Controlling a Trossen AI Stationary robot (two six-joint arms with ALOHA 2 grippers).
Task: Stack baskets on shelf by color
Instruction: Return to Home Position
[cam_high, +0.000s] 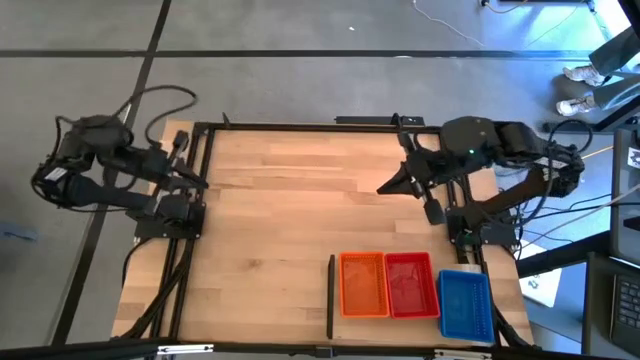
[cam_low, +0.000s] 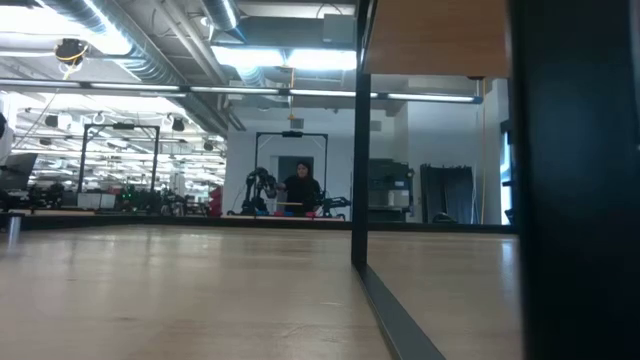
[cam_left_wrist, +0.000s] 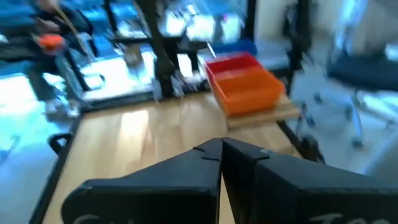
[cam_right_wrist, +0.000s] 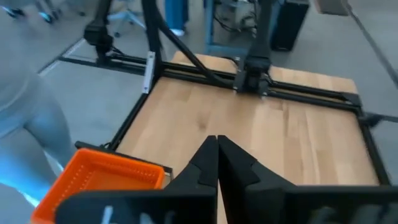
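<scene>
We see two matte black jointed arms, the left arm (cam_high: 105, 172) and the right arm (cam_high: 490, 145), both made of rounded housings and slimmer links. Thin black cables (cam_high: 160, 100) come out in a loop from the left arm. The left end effector (cam_left_wrist: 221, 149) and the right end effector (cam_right_wrist: 216, 144) each have two flat, angular black fingers that narrow to a point.

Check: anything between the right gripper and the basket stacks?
Nothing visible. Bare shelf lies between the right gripper and the orange stack, red stack and blue stack; the divider strip sits beside the orange one, off that path.
</scene>
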